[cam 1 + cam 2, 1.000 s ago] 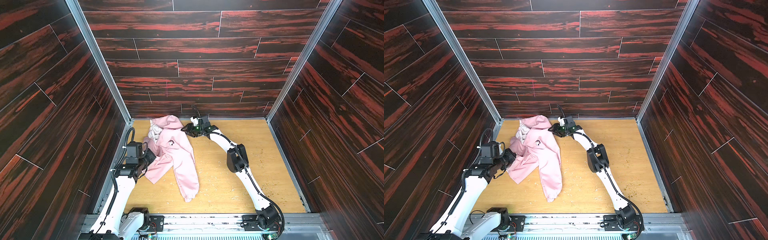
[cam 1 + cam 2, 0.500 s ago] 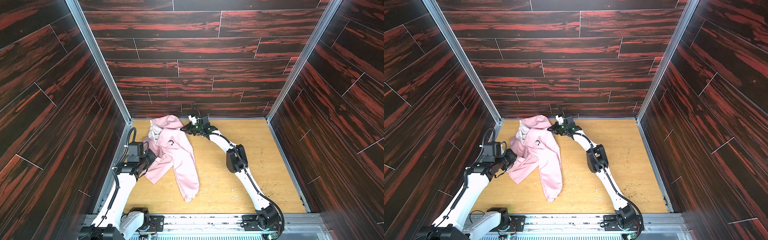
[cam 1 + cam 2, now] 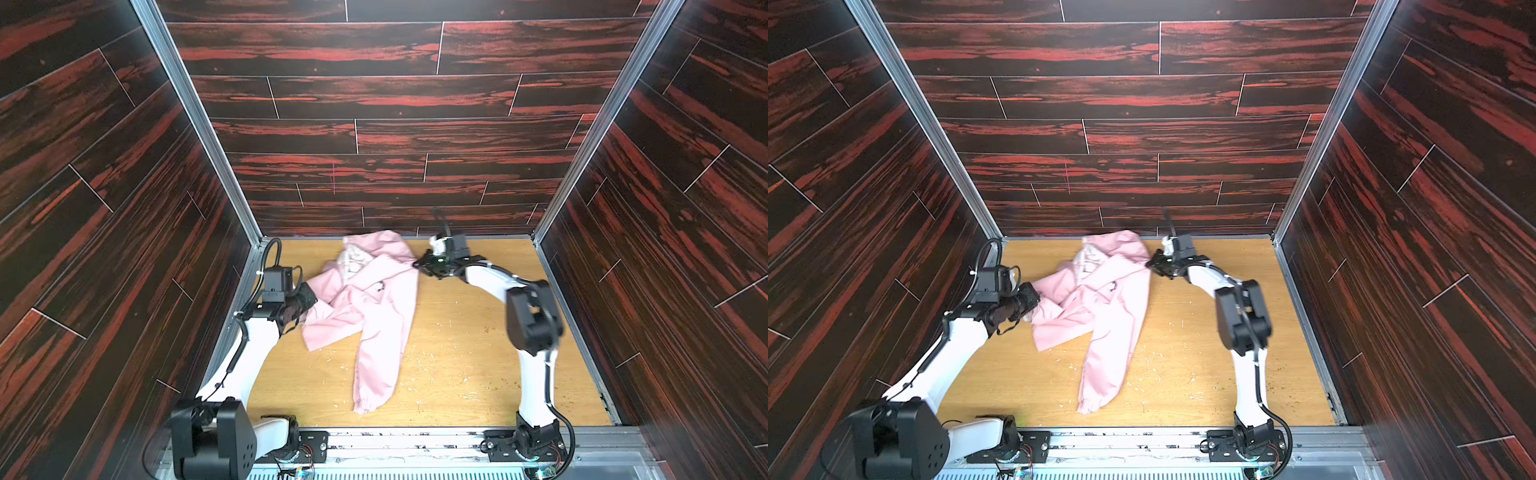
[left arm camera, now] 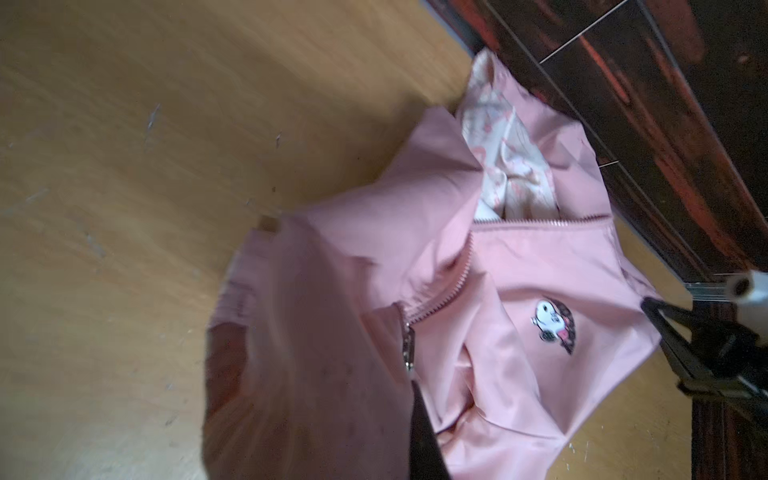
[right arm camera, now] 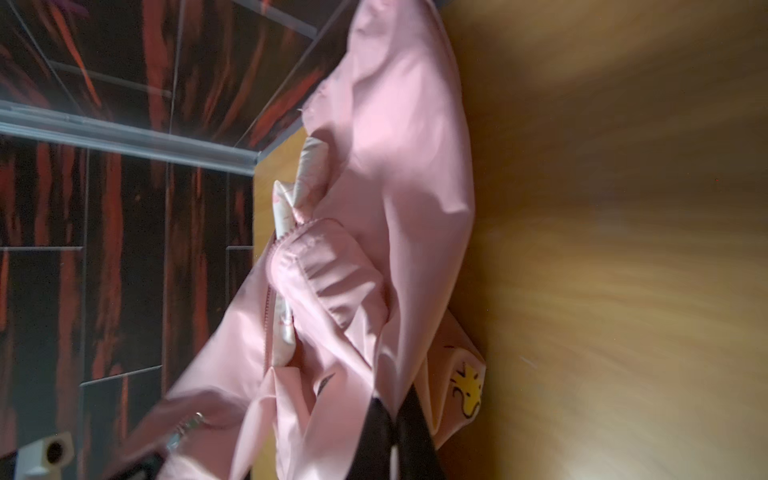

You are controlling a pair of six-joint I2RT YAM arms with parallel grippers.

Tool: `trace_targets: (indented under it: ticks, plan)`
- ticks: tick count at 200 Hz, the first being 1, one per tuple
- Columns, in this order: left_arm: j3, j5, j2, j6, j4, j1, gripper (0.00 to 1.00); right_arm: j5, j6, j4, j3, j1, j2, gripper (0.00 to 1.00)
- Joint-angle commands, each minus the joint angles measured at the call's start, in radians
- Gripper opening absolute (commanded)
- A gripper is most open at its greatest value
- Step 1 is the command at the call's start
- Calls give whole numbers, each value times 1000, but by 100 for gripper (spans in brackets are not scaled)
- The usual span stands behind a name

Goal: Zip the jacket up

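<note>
Here, a pale wooden worktop lies inside dark, red-streaked walls, seen from above. Near its left edge, my left pincer is clamped tight on a fold of the jacket, at the garment's left side.

The jacket is light pink and crumpled. It lies left of the worktop's middle, and its hood reaches the back edge. One long sleeve runs toward the front edge and ends in a gathered cuff close to that edge.

In my left wrist view, a silver zipper pull hangs just beside one dark finger. Pink zipper teeth run from the pull up to the open collar. There a white lining with a pink pattern shows. A small cartoon logo sits on the chest panel beside the teeth.

To the right of the jacket, close to the back edge, my right pincer meets the garment's right shoulder edge with its tips drawn together. My right wrist view is blurred. In it pink cloth seems to be pinched between the dark fingers. A yellow cartoon print shows on a fold touching the worktop beside them. The rest of the worktop, out to its right edge, carries only small pale specks.
</note>
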Motion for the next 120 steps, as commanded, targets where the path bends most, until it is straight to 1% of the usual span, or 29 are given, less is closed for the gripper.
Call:
trace_targets:
  ticks: [1,18,27,35,48,62,75,98,118,120]
  plan:
    - [104,85,90,45,62,-11,0,142,-21,33,-194,-60,-205,0]
    - [200,138,185,54,62,-51,0,248,-25,3,-337,-104,-351,0]
    - [254,155,232,61,60,-87,0,306,-23,-17,-398,-122,-422,0]
    - [300,167,267,69,57,-119,0,342,-19,-47,-443,-133,-476,0]
    - [364,182,319,82,51,-172,0,365,-25,-99,-493,-142,-544,0]
    - [416,198,360,84,35,-206,0,353,-16,-147,-552,-142,-605,0]
    - [431,201,377,64,29,-211,0,330,17,-167,-631,-139,-664,0]
    - [388,164,351,62,36,-211,0,308,85,-183,-779,-122,-760,0]
    - [349,109,321,84,27,-206,0,264,105,-196,-846,-106,-772,0]
    - [345,107,318,84,29,-204,0,261,104,-201,-847,-105,-771,2]
